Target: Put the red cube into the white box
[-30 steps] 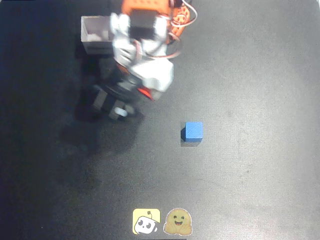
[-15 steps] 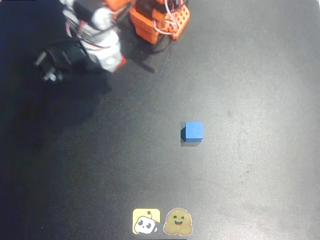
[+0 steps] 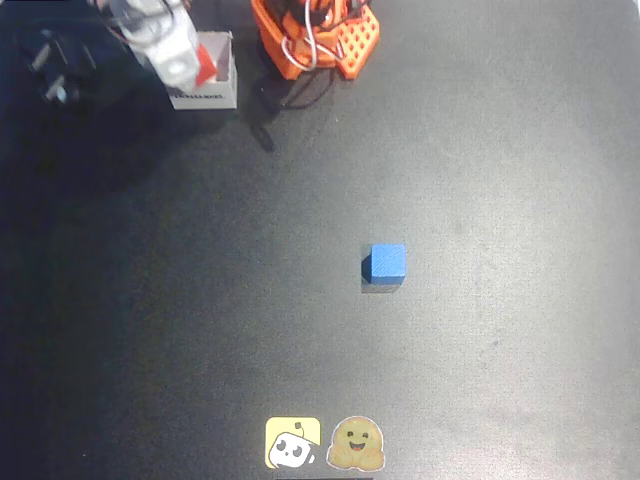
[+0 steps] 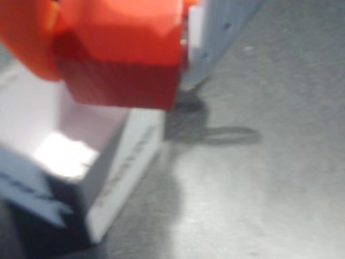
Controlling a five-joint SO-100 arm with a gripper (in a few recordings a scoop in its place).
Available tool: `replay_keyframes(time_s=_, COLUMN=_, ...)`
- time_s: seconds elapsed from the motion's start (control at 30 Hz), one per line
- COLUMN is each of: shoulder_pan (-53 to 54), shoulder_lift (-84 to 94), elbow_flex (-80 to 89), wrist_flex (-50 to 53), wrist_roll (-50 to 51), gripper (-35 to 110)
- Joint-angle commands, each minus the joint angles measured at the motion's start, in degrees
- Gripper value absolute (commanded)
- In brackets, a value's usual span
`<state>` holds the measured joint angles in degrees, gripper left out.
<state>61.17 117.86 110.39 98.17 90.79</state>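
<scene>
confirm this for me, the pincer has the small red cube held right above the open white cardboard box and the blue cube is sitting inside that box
Not quite. The small blue cube is not in the box; the overhead view shows it alone on the black table, far from the white cardboard box. The rest holds: the wrist view shows the pincer holding the small red cube above the open box.

The arm (image 3: 160,45) hides part of the white box (image 3: 215,92).

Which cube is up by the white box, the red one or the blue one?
The red cube, right above the white box. The blue cube sits alone mid-table.
</scene>
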Motion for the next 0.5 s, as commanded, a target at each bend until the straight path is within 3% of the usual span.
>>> replay_keyframes(time_s=0.0, shoulder_pan=2.9, shoulder_lift=1.9, elbow_flex=0.2, wrist_flex=2.8, wrist_roll=-2.9, gripper=0)
replay_keyframes(time_s=0.47, shoulder_pan=5.4, shoulder_lift=4.2, elbow_flex=6.1, wrist_flex=1.6, wrist_roll=-6.2, gripper=0)
